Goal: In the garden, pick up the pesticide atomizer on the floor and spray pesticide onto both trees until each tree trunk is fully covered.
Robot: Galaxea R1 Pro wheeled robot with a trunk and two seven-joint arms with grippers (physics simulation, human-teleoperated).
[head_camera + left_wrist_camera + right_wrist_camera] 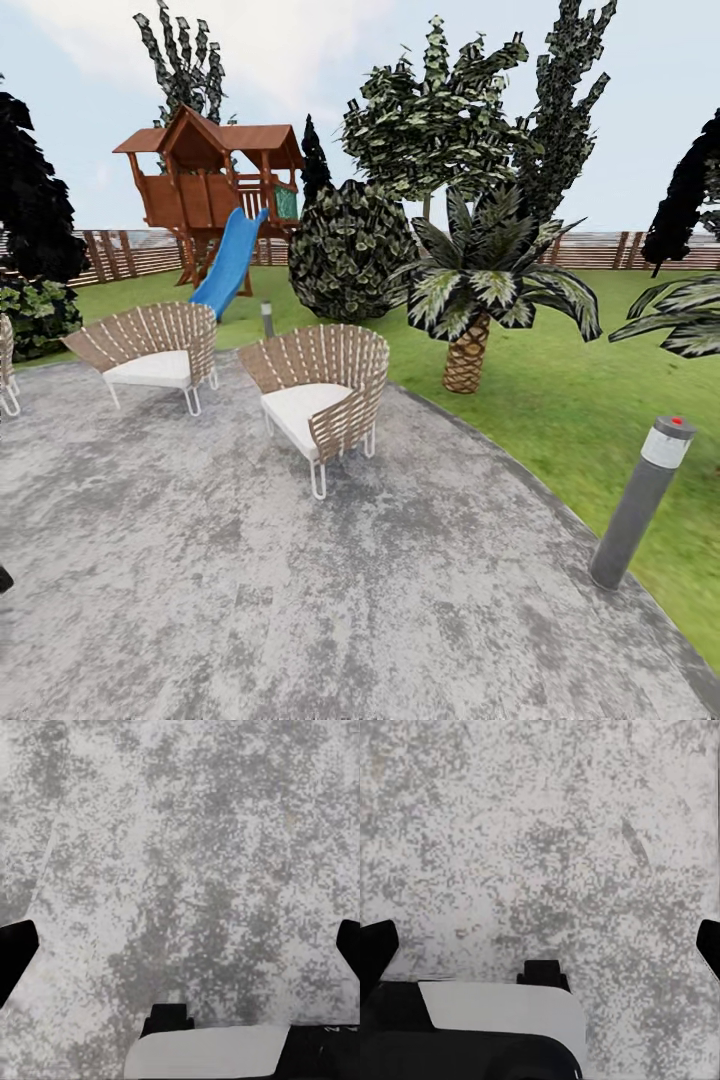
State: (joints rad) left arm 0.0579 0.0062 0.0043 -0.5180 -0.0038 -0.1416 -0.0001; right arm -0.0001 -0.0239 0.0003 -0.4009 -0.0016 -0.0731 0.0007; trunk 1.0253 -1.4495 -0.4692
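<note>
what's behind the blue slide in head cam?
Behind the blue slide stands the wooden playhouse it descends from, then the slatted fence. The slide covers part of the playhouse's legs and the fence there.

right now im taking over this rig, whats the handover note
Left hand: open, empty, fingers wide apart over grey stone paving.
Right hand: open, empty, over the same paving.
Job's things: no atomizer to be seen on the paving or the lawn ahead. In view are three wicker chairs, a palm, a bollard lamp, and the playhouse with slide by the fence.
Done: nothing; no bottle held.
Left: find and pick up the atomizer, then spray both tree trunks until covered.
</note>
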